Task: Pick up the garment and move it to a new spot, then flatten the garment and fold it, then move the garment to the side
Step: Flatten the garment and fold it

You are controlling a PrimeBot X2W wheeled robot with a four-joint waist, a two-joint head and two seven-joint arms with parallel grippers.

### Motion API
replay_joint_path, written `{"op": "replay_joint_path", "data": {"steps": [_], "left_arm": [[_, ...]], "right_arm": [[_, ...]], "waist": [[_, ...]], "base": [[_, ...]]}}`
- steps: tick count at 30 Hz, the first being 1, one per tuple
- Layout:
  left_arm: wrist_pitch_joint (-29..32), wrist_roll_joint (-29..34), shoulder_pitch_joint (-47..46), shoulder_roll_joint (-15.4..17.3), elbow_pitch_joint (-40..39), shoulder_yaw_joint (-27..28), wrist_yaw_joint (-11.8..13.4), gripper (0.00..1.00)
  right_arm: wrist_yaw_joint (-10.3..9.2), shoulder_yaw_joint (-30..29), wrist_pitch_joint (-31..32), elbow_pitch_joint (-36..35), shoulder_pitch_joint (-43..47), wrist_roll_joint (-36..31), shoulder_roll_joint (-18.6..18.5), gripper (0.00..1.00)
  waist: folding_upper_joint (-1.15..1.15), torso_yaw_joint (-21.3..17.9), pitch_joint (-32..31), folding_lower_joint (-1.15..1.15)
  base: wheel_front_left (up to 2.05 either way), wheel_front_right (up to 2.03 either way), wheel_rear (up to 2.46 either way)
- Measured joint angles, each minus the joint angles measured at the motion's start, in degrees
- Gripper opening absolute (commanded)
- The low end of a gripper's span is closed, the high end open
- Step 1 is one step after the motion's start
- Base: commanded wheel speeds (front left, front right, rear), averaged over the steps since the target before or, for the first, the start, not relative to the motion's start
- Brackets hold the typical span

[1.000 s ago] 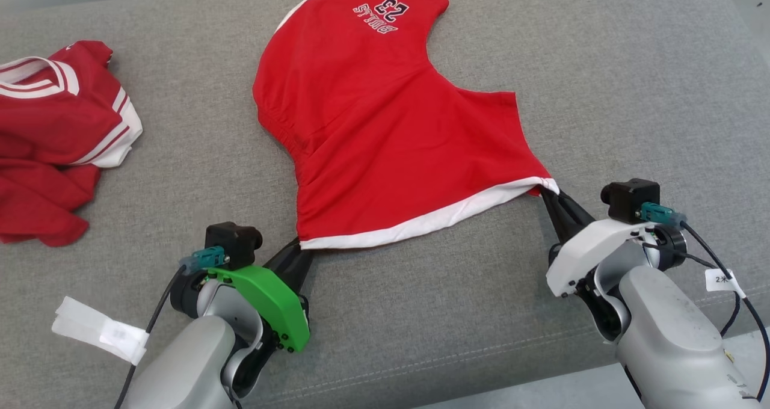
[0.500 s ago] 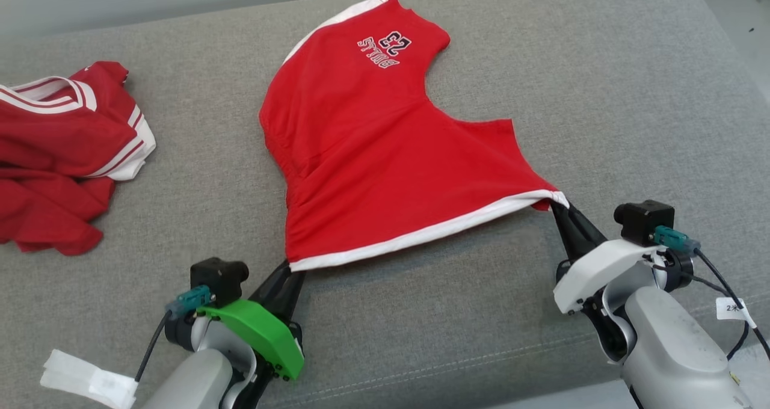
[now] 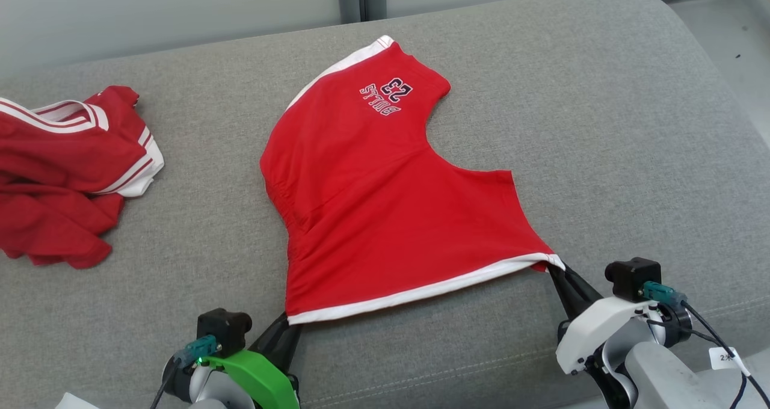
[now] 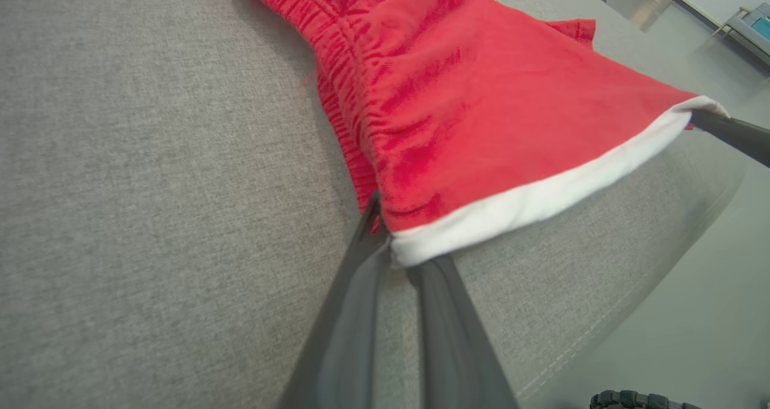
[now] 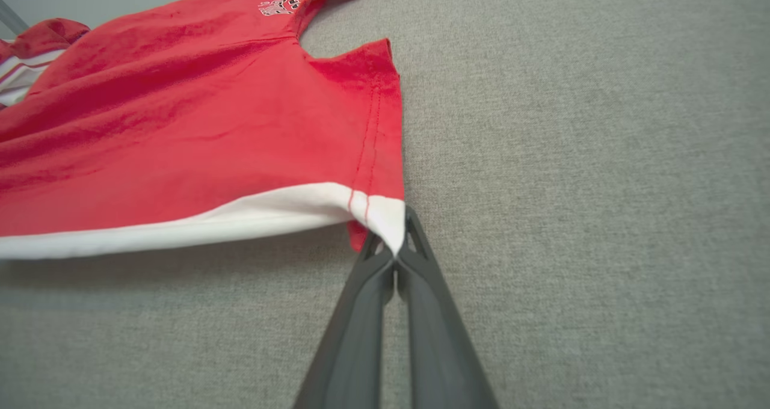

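Garment [image 3: 385, 216], red with a white band along its near edge, lies spread on the grey cushion [image 3: 601, 126], roughly in the middle from left to right. Its far end bears a small dark-and-white print with the number 23, which reads upside down in the head view. The white band [image 3: 421, 289] runs taut between the two grippers, and in the right wrist view a shadow beneath it shows that this edge hangs slightly off the cushion.

The left gripper [image 3: 287, 325] is pinched narrowly onto the near-left corner of the band; in the left wrist view its dark fingers [image 4: 355, 301] close on the white cloth where the gathered red side seam ends. The right gripper [image 3: 556, 270] is clamped tight on the near-right corner, its fingertips [image 5: 415, 240] meeting on the white fabric beside the stitched seam.

A crumpled red-and-white garment pile [image 3: 66, 168] lies at the far left of the cushion, well apart from the spread garment.
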Motion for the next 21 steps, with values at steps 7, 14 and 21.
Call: {"op": "replay_joint_path", "data": {"steps": [7,14,21], "left_arm": [[-0.05,2.18,1.15,0.36,1.82,-0.43,0.51,0.00],[-0.07,2.35,1.18,-0.66,2.79,0.11,1.09,0.90],[-0.07,2.48,2.11,-0.85,2.10,2.14,1.40,1.00]], "right_arm": [[0.01,1.25,-0.01,0.18,0.16,-0.97,0.21,0.11],[0.00,1.48,-0.01,0.29,0.30,-1.71,0.30,1.00],[0.00,0.42,-0.01,-0.25,1.95,-1.75,0.16,1.00]], "waist": [[0.00,-0.24,-0.36,0.00],[0.00,-0.37,-0.53,0.00],[0.00,-0.51,-0.60,0.00]], "base": [[0.00,0.00,0.00],[0.00,0.00,0.00],[0.00,0.00,0.00]]}}
